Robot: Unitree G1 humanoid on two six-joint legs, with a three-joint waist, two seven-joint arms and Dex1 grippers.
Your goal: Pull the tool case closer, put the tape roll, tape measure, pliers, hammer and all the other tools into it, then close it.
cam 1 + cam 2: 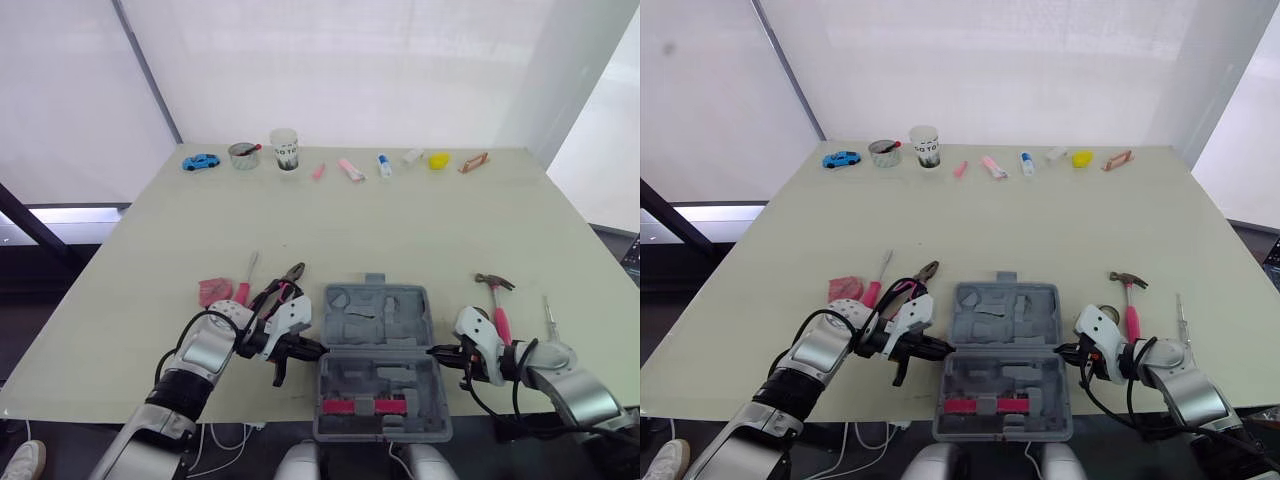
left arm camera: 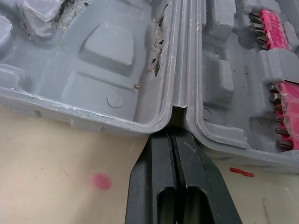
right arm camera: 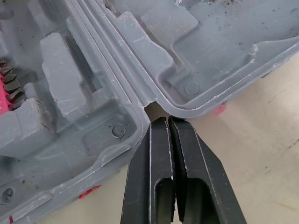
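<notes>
The grey tool case (image 1: pixel 378 318) lies open near the table's front edge, with pink bit holders (image 1: pixel 365 406) in its near half. My left gripper (image 1: pixel 318 349) is shut, its tip in the hinge notch on the case's left side (image 2: pixel 174 133). On the right side my right gripper (image 1: pixel 435 351) is also shut, its tip at the hinge notch there (image 3: pixel 163 120). Neither holds anything. Pink-handled pliers (image 1: pixel 285 285), a pink screwdriver (image 1: pixel 247 280) and a small pink object (image 1: pixel 213 291) lie left of the case. The hammer (image 1: pixel 497 300) lies to its right. The tape roll (image 1: pixel 243 154) is beside the hammer's handle.
A thin metal tool (image 1: pixel 549 315) lies right of the hammer. Along the far edge stand a blue toy car (image 1: pixel 201 161), a paper cup (image 1: pixel 285 148), several small pink and white items (image 1: pixel 351 169) and a yellow object (image 1: pixel 439 160).
</notes>
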